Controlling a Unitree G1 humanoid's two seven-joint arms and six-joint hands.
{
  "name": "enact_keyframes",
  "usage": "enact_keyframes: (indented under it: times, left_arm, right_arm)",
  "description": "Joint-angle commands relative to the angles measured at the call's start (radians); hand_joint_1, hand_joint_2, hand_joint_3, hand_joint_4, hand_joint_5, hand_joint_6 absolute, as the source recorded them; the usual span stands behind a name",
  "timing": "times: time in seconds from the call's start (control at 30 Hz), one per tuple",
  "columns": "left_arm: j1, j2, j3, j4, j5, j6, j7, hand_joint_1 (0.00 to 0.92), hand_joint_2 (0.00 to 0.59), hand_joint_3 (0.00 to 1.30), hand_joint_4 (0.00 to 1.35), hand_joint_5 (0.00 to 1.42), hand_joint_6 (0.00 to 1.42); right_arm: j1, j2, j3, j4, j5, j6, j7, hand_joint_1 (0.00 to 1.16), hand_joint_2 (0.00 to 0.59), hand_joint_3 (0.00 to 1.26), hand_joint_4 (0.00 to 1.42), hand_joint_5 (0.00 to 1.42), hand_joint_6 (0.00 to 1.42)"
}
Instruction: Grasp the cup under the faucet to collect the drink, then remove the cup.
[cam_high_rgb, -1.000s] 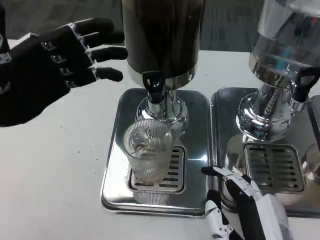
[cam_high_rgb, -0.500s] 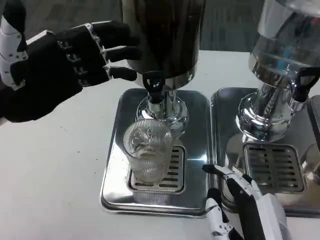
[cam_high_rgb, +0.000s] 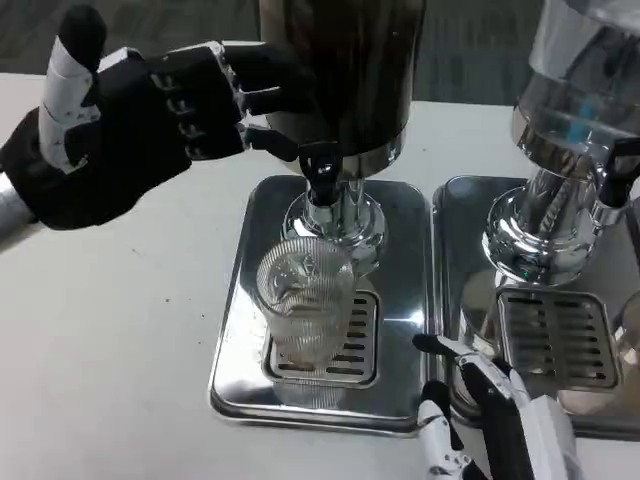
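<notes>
Left hand (cam_high_rgb: 135, 125) raised, fingers spread wide, holding nothing; fingertips near the dark dispenser body (cam_high_rgb: 340, 70), just up-left of the black faucet lever (cam_high_rgb: 320, 165). Right hand (cam_high_rgb: 490, 420) low, fingers loosely apart, empty. Cup (cam_high_rgb: 303, 305) sits left of the right hand and below the left, upright on the slotted drip grate (cam_high_rgb: 355, 345), under the faucet. Clear, ribbed, thin-walled: probably light, rigid, slick when wet. Best gripped round mid-wall, gently. Polished steel tray (cam_high_rgb: 235, 330) on white worktop (cam_high_rgb: 100, 350).

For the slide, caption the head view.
Left hand reaches toward the dispenser while the ribbed cup waits under its faucet.
</notes>
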Motion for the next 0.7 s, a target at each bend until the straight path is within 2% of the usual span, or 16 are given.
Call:
enact_keyframes:
  times: [0.03, 0.7]
  left_arm:
    - [-0.028, -0.020, -0.006, 0.017, 0.023, -0.033, 0.003, 0.000, 0.070, 0.36, 0.22, 0.17, 0.29]
    - [-0.054, -0.009, 0.000, 0.030, 0.020, -0.032, -0.011, 0.000, 0.074, 0.37, 0.23, 0.18, 0.29]
  right_arm:
    - [0.012, 0.007, 0.002, 0.009, 0.005, -0.016, -0.021, 0.21, 0.509, 0.31, 0.22, 0.16, 0.03]
    - [-0.002, 0.013, 0.004, 0.022, 0.008, -0.016, -0.028, 0.21, 0.509, 0.32, 0.23, 0.16, 0.03]
